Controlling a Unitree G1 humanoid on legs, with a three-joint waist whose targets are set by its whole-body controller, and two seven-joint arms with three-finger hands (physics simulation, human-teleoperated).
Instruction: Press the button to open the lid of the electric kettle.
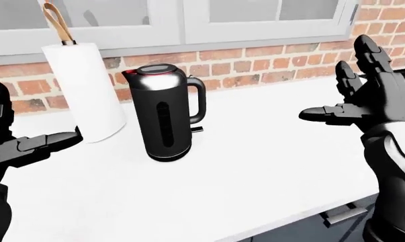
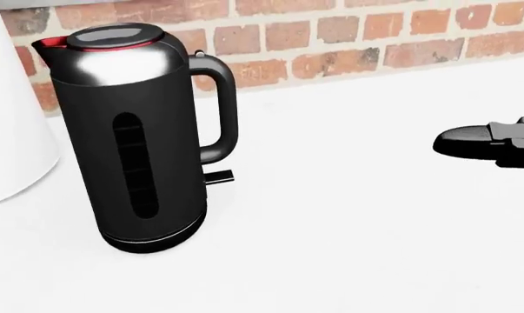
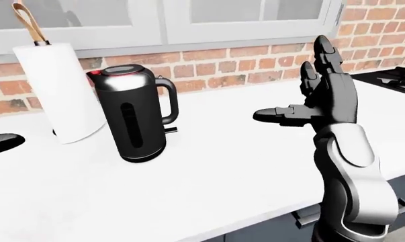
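A black electric kettle (image 1: pixel 165 113) with a silver upper band and a shut lid (image 1: pixel 155 69) stands upright on the white counter (image 1: pixel 256 166). Its handle (image 1: pixel 198 99) faces right in the left-eye view, its red spout faces left. My left hand (image 1: pixel 27 146) is open, held above the counter to the left of the kettle, apart from it. My right hand (image 3: pixel 310 96) is open with fingers spread, raised above the counter well to the right of the kettle. Neither hand touches the kettle.
A white paper towel roll (image 1: pixel 84 91) on a wooden holder stands just left of the kettle. A brick wall (image 1: pixel 256 63) and grey cabinets (image 1: pixel 256 20) run along the top. A black stove (image 3: pixel 397 75) is at far right. A drawer handle (image 1: pixel 343 214) shows below the counter edge.
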